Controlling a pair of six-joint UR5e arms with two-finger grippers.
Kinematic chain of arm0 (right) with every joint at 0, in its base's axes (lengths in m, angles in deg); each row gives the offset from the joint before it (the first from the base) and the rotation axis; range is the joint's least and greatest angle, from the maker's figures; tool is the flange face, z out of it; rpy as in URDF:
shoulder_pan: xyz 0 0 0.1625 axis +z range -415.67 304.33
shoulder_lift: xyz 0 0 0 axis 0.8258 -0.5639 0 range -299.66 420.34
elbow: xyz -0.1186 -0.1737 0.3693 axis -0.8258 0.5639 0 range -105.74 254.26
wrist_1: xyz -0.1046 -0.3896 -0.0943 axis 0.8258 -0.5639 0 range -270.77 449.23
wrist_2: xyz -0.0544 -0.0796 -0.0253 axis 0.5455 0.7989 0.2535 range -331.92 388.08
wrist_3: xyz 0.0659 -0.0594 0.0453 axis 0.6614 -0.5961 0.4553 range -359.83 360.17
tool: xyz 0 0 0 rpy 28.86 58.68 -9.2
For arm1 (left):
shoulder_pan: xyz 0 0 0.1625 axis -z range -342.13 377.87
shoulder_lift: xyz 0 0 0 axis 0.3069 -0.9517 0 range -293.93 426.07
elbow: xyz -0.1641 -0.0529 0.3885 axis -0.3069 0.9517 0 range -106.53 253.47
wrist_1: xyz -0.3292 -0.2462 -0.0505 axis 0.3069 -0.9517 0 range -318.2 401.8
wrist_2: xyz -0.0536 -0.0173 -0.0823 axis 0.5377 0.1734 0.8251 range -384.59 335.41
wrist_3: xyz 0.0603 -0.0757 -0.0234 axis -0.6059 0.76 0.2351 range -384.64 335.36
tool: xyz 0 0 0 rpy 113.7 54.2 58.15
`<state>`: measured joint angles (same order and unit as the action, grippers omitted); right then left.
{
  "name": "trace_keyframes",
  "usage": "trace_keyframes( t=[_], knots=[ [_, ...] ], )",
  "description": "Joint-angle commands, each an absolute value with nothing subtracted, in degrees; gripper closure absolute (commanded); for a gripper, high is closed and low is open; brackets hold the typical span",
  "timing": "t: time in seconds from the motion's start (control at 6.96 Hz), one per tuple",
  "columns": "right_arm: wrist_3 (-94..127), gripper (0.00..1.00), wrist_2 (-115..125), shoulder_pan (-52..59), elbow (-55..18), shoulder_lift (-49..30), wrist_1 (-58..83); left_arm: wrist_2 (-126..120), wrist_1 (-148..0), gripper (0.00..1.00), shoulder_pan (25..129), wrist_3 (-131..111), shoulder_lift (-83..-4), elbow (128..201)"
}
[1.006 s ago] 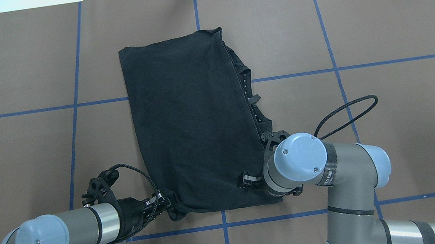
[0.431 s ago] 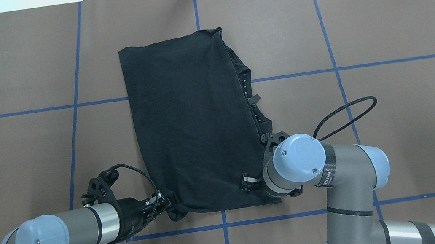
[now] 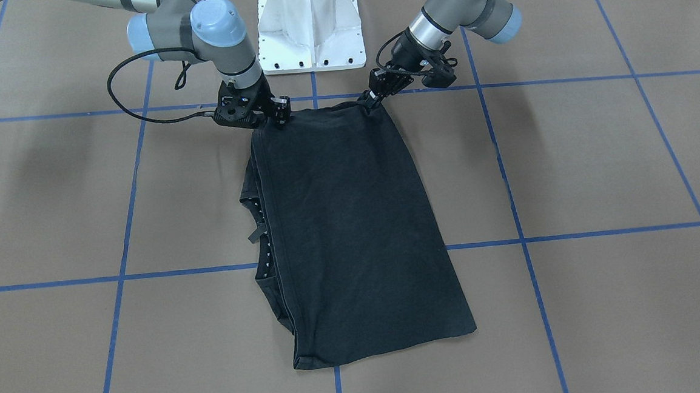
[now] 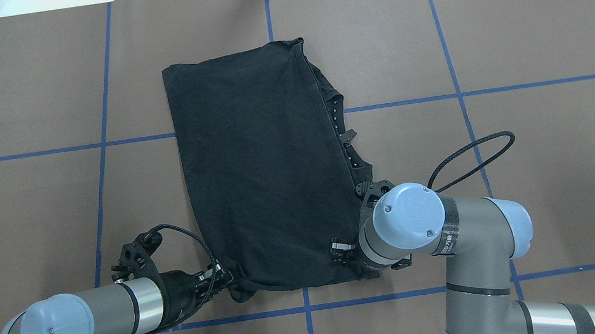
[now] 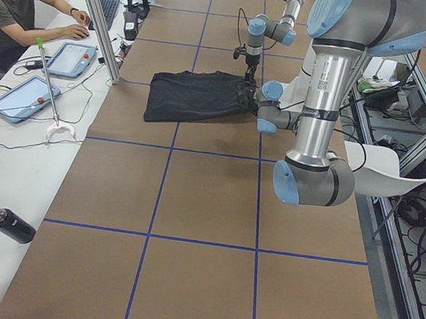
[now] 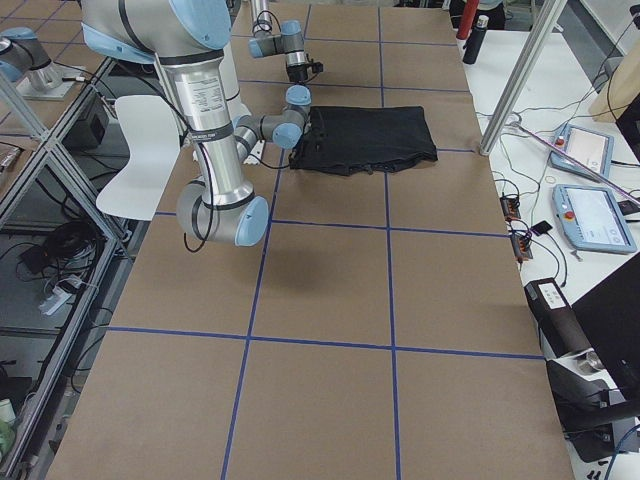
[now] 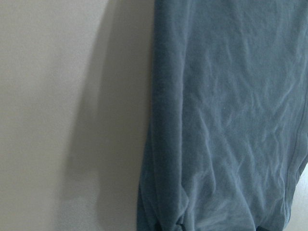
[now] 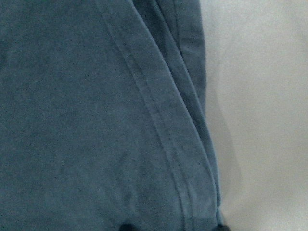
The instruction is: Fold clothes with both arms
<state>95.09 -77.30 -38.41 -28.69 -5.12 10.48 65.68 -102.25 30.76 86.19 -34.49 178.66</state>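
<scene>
I see the black T-shirt (image 4: 263, 172) lying folded lengthwise at mid-frame of the overhead view, flat on the brown bench (image 4: 534, 29). Its plain side is up and a sleeve edge pokes out along its right side. The left pincer (image 4: 229, 278) is clenched on the bunched lower-left corner of the cloth. The right pincer (image 4: 344, 250) sits at the lower-right corner and is closing on the hem there. Both wrist views are filled with fabric running right up to the fingertips.
</scene>
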Motion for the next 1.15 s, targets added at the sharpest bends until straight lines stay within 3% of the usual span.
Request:
trace_keyframes(
  t=[0.0, 0.14, 1.01],
  knots=[
    [95.1, 0.95, -77.2, -38.4, -28.7, -5.0, 10.5, 65.8, -102.3, 1.0, 30.8, 86.2, -34.5, 178.7],
    [95.1, 1.0, -77.2, -38.4, -29.0, -5.0, 10.5, 65.8, -102.3, 1.0, 30.7, 86.2, -34.5, 178.7],
    [95.7, 1.0, -77.2, -37.6, -30.3, -4.9, 9.5, 65.8, -102.3, 1.0, 30.8, 86.2, -34.5, 178.7]
  ],
)
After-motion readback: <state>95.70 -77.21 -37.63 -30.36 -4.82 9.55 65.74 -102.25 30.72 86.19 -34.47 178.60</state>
